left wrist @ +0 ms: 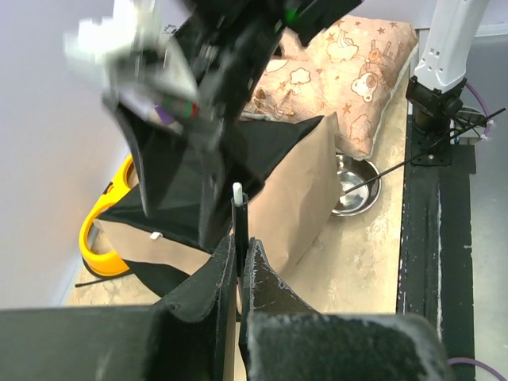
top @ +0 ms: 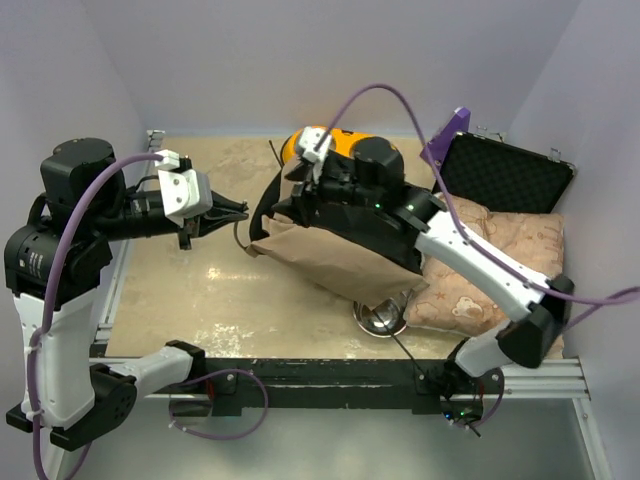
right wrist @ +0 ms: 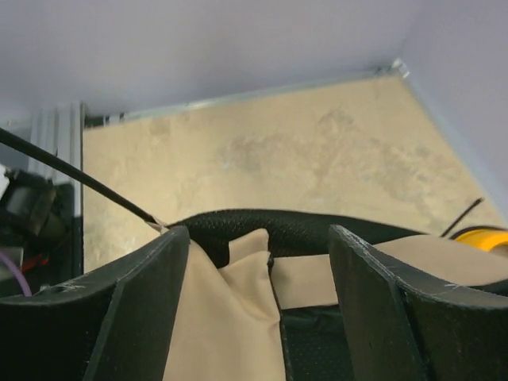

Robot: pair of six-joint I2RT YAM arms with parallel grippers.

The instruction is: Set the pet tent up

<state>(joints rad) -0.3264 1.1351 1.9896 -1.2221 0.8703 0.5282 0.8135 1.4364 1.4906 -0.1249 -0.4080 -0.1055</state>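
Note:
The pet tent (top: 335,258) is a slumped heap of tan fabric with black lining at mid-table; the left wrist view shows its tan side (left wrist: 295,198). My left gripper (top: 238,212) hangs to its left, shut on a thin black pole (left wrist: 239,218) with a white tip that stands up between the jaws (left wrist: 240,248). My right gripper (top: 296,204) sits on the tent's top left edge. In the right wrist view it (right wrist: 258,238) is open, with a fold of tan fabric (right wrist: 238,302) and a black mesh rim (right wrist: 262,226) between the fingers. Another stretch of pole (right wrist: 71,175) runs off to the left.
A yellow feeder (top: 305,140) stands behind the tent. A star-patterned cushion (top: 500,262) lies at the right, and an open black case (top: 505,175) is behind it. A metal bowl (top: 380,318) sits near the front edge. A loose pole (left wrist: 429,155) lies across the rail.

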